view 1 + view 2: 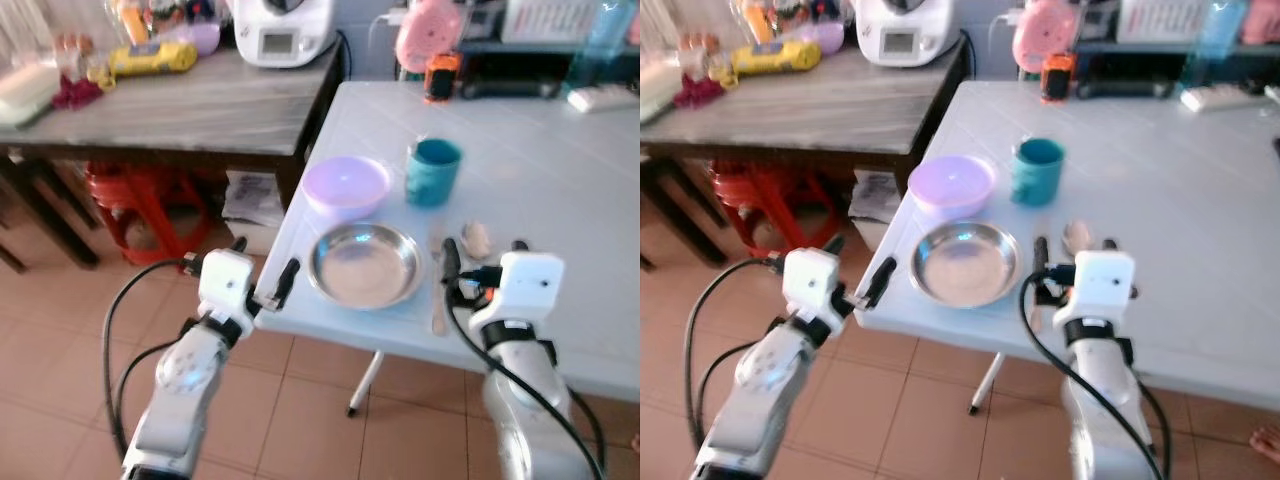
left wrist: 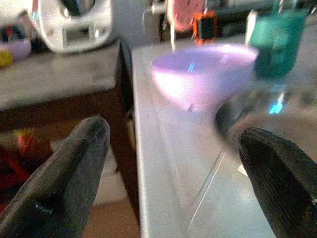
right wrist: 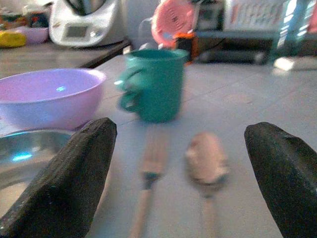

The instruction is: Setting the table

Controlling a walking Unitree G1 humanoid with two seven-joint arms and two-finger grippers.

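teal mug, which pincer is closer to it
Right. The right pincer hovers over the table just short of the teal mug; the left pincer is off the table's corner.

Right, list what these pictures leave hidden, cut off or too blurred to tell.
- Fork and spoon: handle ends run off the right wrist view's edge; in the eye views the right gripper covers much of them.
- Steel plate: blurred and partly behind a finger in the left wrist view.
- Clutter on the wooden table: too small and overexposed to identify.
- Teal mug: inside not visible.
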